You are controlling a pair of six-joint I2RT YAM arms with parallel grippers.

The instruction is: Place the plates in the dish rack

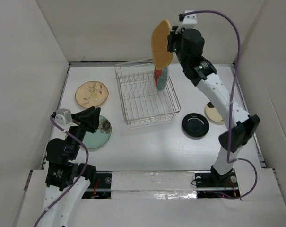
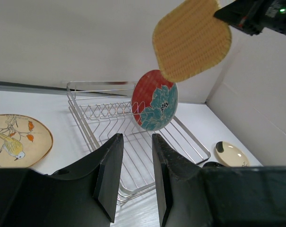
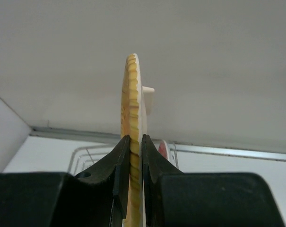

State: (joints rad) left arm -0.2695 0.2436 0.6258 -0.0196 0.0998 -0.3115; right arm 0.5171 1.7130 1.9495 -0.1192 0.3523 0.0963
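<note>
My right gripper (image 1: pixel 171 39) is shut on the rim of the orange-tan rounded-square plate (image 1: pixel 160 45) and holds it on edge, high above the far right of the wire dish rack (image 1: pixel 152 118). The right wrist view shows the plate (image 3: pixel 132 94) edge-on between the jaws (image 3: pixel 135 139). The red-and-teal plate (image 1: pixel 161 78) stands upright in the rack just below it. My left gripper (image 1: pixel 95 119) is open and empty above the pale green floral plate (image 1: pixel 101 135). The tan floral plate (image 1: pixel 91 93) lies left of the rack. The small black plate (image 1: pixel 195 125) lies to its right.
A small cream plate (image 1: pixel 212 112) lies right of the black plate, partly hidden behind my right arm. White walls close in the table on the left, back and right. The left wrist view shows the rack (image 2: pixel 100 85), both rack-side plates and the tan plate (image 2: pixel 15 139).
</note>
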